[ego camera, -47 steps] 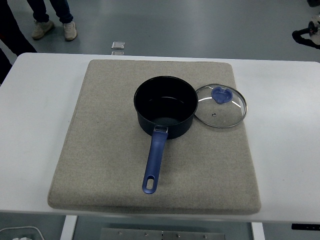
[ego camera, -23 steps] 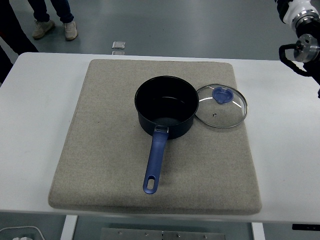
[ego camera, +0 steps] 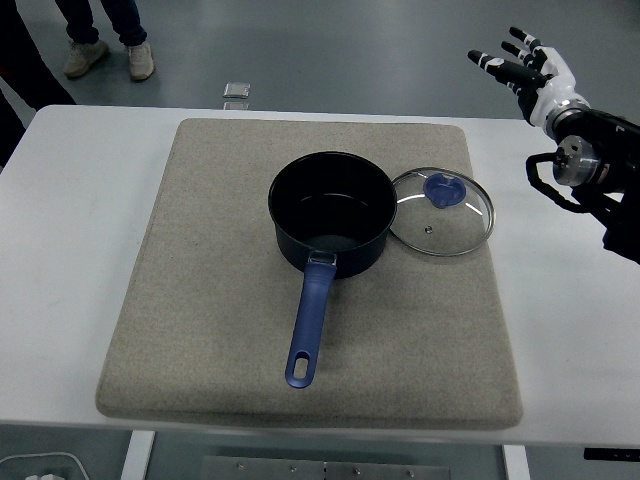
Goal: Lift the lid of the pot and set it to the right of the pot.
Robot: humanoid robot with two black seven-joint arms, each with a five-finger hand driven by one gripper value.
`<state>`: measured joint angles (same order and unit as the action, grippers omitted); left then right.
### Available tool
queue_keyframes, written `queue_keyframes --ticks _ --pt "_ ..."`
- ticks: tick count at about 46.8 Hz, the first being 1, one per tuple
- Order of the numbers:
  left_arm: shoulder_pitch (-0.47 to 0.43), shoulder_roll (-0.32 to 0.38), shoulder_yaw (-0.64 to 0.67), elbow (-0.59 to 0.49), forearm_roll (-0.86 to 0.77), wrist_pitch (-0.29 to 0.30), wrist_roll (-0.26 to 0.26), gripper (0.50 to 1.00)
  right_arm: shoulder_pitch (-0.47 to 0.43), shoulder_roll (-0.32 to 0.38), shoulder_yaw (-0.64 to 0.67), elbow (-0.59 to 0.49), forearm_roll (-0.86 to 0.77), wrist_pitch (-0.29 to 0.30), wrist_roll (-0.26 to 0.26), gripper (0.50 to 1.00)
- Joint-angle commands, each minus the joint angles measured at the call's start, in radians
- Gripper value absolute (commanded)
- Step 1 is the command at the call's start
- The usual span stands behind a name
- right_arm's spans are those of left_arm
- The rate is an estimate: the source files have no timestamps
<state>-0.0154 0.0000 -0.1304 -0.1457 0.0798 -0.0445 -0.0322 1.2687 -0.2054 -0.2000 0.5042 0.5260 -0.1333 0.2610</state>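
Head view: glass pot lid lies flat on the grey mat, just right of the pot, its rim touching or nearly touching the pot wall. Blue knob faces up, sits off-centre toward the far side of the lid. Pot is uncovered and dark inside; its blue handle points to the near tabletop edge. Mat sits on the white tabletop.

Right hand is up at the top right, above the far right part of the tabletop, well apart from the lid and beyond it to the right. Fingers are spread and extended, pointing left and away, grasping nothing: released. Black wrist and forearm run in from the right edge. Left arm not in frame.

A person's legs and shoes show on the floor at the top left, with a small clear item on the floor past the far tabletop edge.

Diff vs earlier: 1.0 s ago only a bit of the right arm showed at the right edge; 0.5 s ago the wrist was in at the top right corner; now the whole hand is visible, further left. Pot, lid and mat are essentially unmoved across all three.
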Motion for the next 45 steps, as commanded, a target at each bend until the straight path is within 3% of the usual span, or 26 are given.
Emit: queue_keyframes --ticks 1,7,12,16,45 --pt "0.0 0.0 0.0 0.0 0.0 0.0 0.0 1.0 0.003 0.0 0.002 0.001 -0.006 -0.005 -0.005 0.917" --pt "0.0 0.0 0.0 0.0 0.0 0.0 0.0 1.0 0.005 0.001 0.013 -0.009 0.026 -0.025 0.012 0.915" --pt "0.0 0.0 0.0 0.0 0.0 0.0 0.0 1.0 0.001 0.006 0.079 -0.013 0.054 -0.068 0.096 0.915" --pt "0.0 0.0 0.0 0.0 0.0 0.0 0.0 1.0 0.001 0.006 0.085 -0.012 0.052 -0.069 0.124 0.915" --pt "0.0 0.0 0.0 0.0 0.0 0.0 0.0 1.0 0.006 0.003 0.088 -0.019 0.035 -0.075 0.153 0.915"
